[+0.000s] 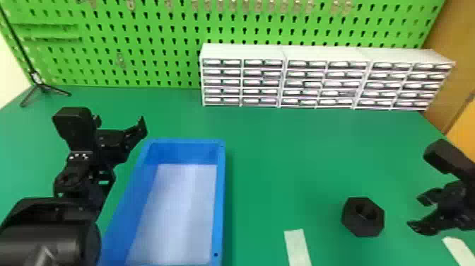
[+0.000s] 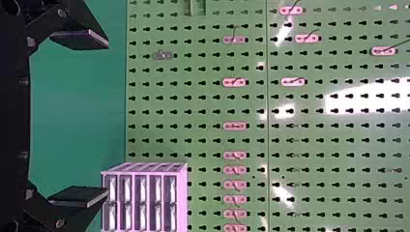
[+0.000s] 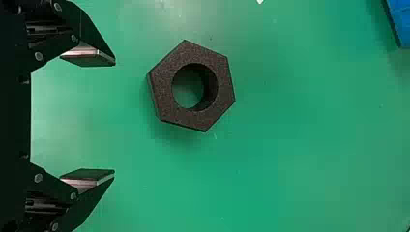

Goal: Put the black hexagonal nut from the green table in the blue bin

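Head view: a green tabletop; a blue bin left of centre. The left end effector, at left, and right end effector, far right, are both released. The black hexagonal nut lies lower right, near the right one. Likely step: approach; next, straddle the nut, then close.

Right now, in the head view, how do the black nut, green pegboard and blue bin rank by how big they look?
Largest to smallest:
1. Green pegboard
2. Blue bin
3. Black nut, by far the smallest
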Available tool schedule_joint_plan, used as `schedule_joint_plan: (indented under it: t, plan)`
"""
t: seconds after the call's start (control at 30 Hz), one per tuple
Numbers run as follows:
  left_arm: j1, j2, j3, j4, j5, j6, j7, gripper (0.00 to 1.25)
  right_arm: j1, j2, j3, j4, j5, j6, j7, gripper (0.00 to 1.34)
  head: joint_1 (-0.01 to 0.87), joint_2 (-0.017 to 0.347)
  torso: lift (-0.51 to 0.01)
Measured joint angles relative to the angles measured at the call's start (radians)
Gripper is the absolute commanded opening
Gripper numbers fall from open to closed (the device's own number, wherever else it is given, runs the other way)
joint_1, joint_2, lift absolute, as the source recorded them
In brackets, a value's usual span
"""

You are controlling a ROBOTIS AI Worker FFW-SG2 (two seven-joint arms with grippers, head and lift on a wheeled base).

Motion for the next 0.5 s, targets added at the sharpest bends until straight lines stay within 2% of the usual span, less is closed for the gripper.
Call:
schedule_joint_plan:
  t: [0.5]
  plan:
    - [-0.003,0.000,-0.001,0.000,-0.002,0.000,0.000,1.04,-0.016,0.004,0.019,0.008,-0.005,0.005,0.000,0.89,0.686,0.028,-0.096]
